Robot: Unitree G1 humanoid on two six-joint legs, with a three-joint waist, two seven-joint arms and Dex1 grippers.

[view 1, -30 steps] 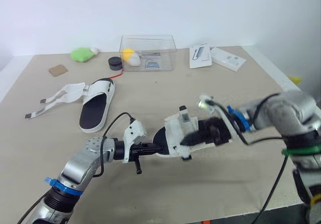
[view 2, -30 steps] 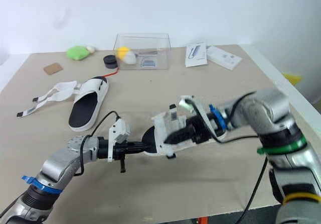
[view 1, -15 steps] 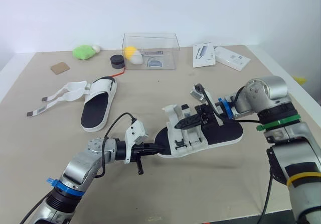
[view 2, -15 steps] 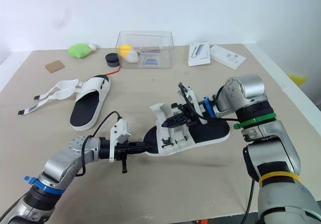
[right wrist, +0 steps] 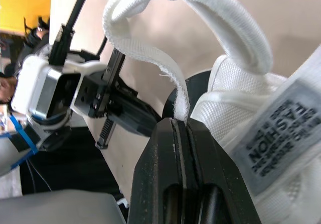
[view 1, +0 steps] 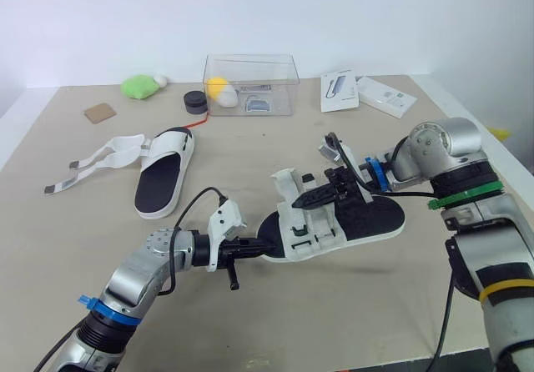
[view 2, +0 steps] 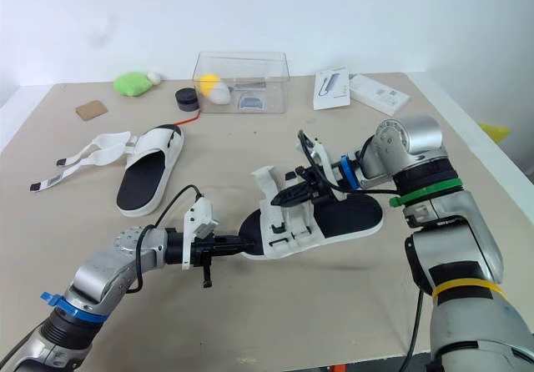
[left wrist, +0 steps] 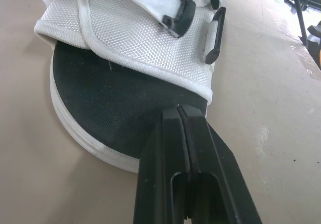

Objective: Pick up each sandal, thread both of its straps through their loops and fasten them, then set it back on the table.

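Beige table, sandal flat, left claw clenched at its toe, right claw pinching strap

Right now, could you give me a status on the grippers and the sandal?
Left gripper shut, tip at sandal toe. Right gripper shut on raised strap. Other sandal apart, out of the way.

I count 2 sandals, 2 white packets, 1 clear box, 1 green lump, 1 black puck, 1 brown pad.

White sandal lies flat centrally; second sandal unstrapped, leftward.
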